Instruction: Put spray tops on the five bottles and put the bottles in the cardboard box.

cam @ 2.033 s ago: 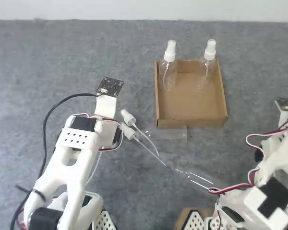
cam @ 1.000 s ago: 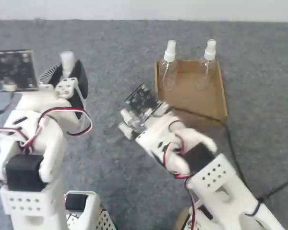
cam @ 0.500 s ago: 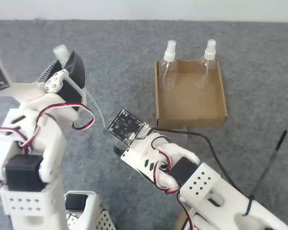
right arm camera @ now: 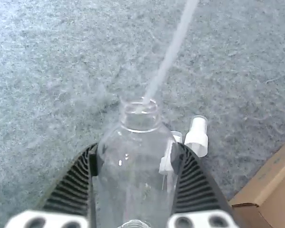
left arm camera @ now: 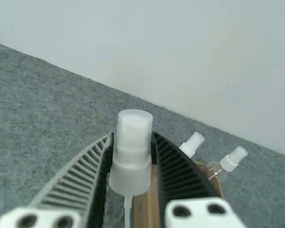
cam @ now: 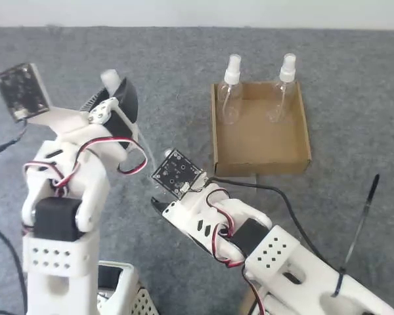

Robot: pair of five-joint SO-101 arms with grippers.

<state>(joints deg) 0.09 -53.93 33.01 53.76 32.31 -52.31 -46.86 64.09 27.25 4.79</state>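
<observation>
Grey carpet (cam: 354,98), cardboard box (cam: 259,165) with two capped bottles (cam: 230,100) inside.
Left gripper (left arm camera: 131,137) clamps a spray top (left arm camera: 132,159); right gripper (right arm camera: 135,148) grips an open bottle (right arm camera: 133,164), tube (right arm camera: 168,57) reaching its neck.

two seconds ago the left end effector (cam: 115,92) was low over the bench (cam: 184,59), at the loose spray tops. it has since risen with one spray top (left arm camera: 132,147) clamped between its fingers. in the last half second it has shifted across toward the other arm. the right arm was folded at the bench's near right corner. it has swung to the centre, and the right end effector (right arm camera: 136,148) now grips a clear bottle (right arm camera: 133,161) upright. that bottle has left its former place lying on the bench. the top's dip tube (right arm camera: 168,61) now meets the bottle's open neck.
</observation>
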